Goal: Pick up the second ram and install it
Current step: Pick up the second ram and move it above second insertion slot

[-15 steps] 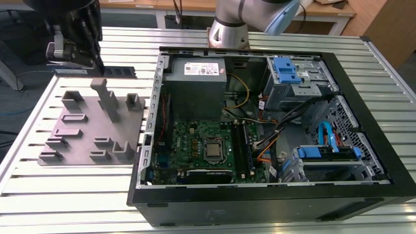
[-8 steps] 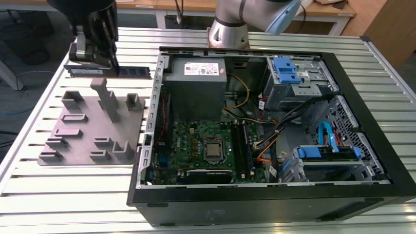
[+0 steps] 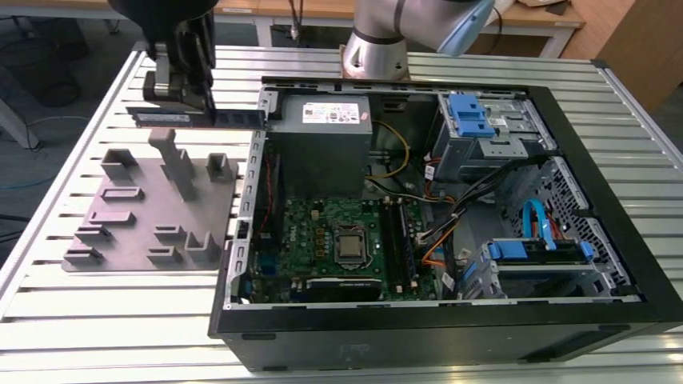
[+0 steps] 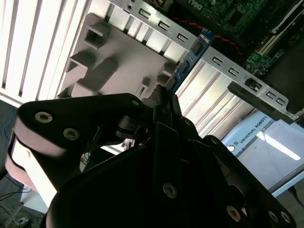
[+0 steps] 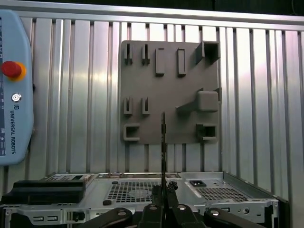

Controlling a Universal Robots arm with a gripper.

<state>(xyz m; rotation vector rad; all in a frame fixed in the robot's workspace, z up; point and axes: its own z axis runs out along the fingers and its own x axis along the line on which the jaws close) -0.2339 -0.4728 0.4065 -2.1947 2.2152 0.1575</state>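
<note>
The second ram (image 3: pixel 229 118) hung in the air, held level and lengthwise, with the gripper (image 3: pixel 192 110) clenched on its middle from above. In the exterior view it sat over the far edge of the grey holder block (image 3: pixel 139 216), just above the block's tall post (image 3: pixel 171 156). One end of the stick reached towards the far corner of the open computer case (image 3: pixel 248 200). In the second wrist view the stick (image 4: pixel 190 59) ran out from between the closed fingers (image 4: pixel 161 97) as a blue-green strip, over the holder block (image 4: pixel 118 52) and the case's perforated rear edge (image 4: pixel 228 71). In the first wrist view it (image 5: pixel 163 142) showed edge-on as a thin dark line rising from the gripper (image 5: pixel 164 197), crossing the holder block (image 5: pixel 166 90).

The holder block lay flat on the slatted metal table (image 3: pixel 64 312), near the edge at the exterior view's left. The case lay on its side beside it, filling the table's middle. The case's side wall stood between the stick and the motherboard (image 3: pixel 320 228). On the board were the processor socket (image 3: pixel 349 246) and, next to it, long dark slots (image 3: pixel 397 240). A power supply (image 3: pixel 320 120) filled the case's far corner nearest the stick, and loose cables (image 3: pixel 449 220) and blue drive brackets (image 3: pixel 469 116) crowded the other side. A teach pendant (image 5: pixel 14 95) lay on the table on the near side of the block.
</note>
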